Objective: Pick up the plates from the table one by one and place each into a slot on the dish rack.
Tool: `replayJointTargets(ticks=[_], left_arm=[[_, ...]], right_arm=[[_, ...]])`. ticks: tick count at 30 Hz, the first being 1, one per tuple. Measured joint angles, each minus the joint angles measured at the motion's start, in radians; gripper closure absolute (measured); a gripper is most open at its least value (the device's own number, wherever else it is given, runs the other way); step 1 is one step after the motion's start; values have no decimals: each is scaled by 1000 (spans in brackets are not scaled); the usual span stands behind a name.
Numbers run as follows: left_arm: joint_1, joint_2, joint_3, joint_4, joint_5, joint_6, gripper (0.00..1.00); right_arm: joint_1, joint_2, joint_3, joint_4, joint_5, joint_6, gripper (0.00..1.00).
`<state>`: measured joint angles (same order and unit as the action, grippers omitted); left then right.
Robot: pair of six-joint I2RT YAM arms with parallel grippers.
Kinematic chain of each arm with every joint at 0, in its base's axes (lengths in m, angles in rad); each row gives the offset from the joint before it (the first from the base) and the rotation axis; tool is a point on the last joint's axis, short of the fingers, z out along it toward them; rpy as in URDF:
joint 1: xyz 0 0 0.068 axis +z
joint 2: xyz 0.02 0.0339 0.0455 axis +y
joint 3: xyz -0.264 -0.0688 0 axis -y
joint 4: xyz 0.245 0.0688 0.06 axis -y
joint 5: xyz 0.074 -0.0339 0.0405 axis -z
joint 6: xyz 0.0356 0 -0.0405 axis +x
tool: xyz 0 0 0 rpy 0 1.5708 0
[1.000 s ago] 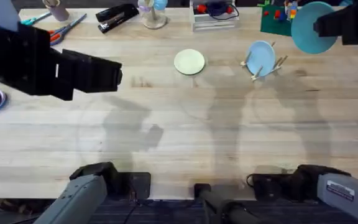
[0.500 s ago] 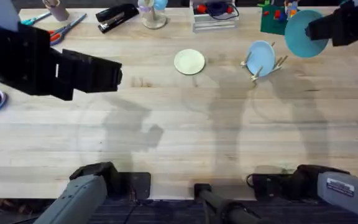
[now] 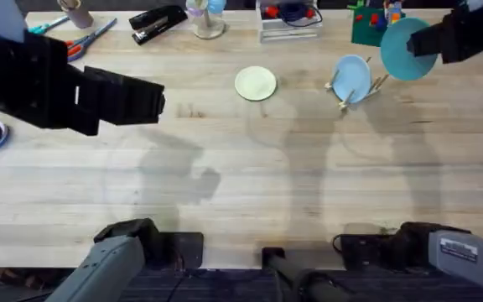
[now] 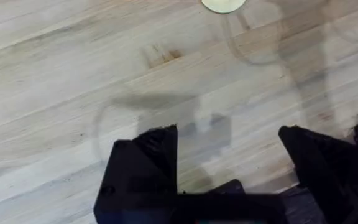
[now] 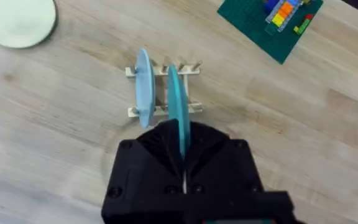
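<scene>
While my right claw (image 5: 182, 163) pinches the teal plate (image 5: 178, 106) on edge above the rack (image 5: 164, 91) at the worktop's far right, I fear it clipping the pale-blue plate (image 5: 143, 87) already slotted.

Pale wooden planks with visible grain and a matt finish form the desk (image 3: 241, 168). The dish rack (image 5: 163, 92) is light bare wood with thin dowels. Between the matt black plastic fingers (image 5: 166, 152), the teal plate (image 5: 178, 115) looks smooth plastic, as does the cream plate (image 3: 255, 83).
</scene>
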<state>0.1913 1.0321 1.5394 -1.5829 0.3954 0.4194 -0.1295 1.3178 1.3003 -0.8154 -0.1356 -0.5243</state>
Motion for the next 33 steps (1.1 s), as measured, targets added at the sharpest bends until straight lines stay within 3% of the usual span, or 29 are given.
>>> replayJointTargets(ticks=[15, 33], left_arm=[[0, 0, 0, 0, 0, 0, 8], [0, 0, 0, 0, -5, 0, 6]], right_arm=[[0, 90, 0, 23, -46, 23, 973], [0, 116, 0, 54, -47, 23, 972]])
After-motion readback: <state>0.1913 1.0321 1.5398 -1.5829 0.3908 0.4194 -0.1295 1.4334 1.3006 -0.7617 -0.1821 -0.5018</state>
